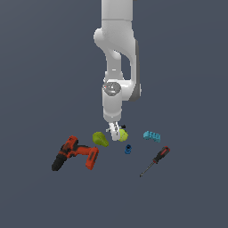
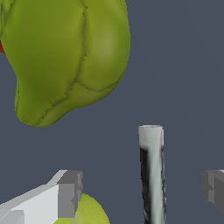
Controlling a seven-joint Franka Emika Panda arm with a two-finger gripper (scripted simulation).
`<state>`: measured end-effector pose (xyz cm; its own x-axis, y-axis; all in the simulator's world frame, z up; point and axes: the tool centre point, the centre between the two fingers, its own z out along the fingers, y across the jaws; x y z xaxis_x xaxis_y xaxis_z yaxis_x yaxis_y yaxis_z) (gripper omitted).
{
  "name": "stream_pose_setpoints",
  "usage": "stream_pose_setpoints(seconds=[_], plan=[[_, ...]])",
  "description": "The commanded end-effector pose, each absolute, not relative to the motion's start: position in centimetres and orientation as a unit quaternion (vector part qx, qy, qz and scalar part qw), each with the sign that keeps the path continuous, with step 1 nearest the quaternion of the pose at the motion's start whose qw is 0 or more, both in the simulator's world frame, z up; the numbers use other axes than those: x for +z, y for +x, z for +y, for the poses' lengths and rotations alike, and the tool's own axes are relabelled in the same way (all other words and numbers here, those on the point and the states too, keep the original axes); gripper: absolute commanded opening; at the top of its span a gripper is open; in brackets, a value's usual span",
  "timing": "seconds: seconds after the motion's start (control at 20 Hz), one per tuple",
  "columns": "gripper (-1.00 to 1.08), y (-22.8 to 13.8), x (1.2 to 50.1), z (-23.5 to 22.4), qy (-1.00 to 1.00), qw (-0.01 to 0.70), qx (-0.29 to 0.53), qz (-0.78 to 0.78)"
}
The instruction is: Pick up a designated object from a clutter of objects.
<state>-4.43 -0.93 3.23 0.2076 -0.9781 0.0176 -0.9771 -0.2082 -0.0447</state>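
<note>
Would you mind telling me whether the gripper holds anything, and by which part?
Nothing is held: the gripper is open, its fingers apart from the white stick between them.

The arm [image 1: 116, 58] is showing as a smooth white shell of rounded, tube-like segments, widest at the upper link and narrowing toward the wrist; a dark grey strip is running down the side of the middle link on the exterior view's right; a shiny, silver-grey round cap [image 1: 111, 88] is sitting on the joint below it; the gripper [image 1: 115, 132] is appearing as a small white body; in the wrist view its fingers [image 2: 41, 201] are looking white and blocky, each one ending in a square grey pad [image 2: 70, 193] with a stepped edge.
</note>
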Motion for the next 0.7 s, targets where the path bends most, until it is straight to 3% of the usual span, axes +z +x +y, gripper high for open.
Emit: stream_pose_setpoints(seconds=[0.0,0.1,0.15,0.6,0.65], plan=[[1.0,-6.2,1.1,1.2,-0.791,0.0,0.0,0.612],[1.0,-6.2,1.0,1.2,-0.791,0.0,0.0,0.612],[-1.0,-6.2,1.0,1.2,-0.791,0.0,0.0,0.612],[-1.0,-6.2,1.0,1.2,-0.791,0.0,0.0,0.612],[-1.0,-4.9,2.3,-0.6,-0.779,0.008,-0.016,0.626]])
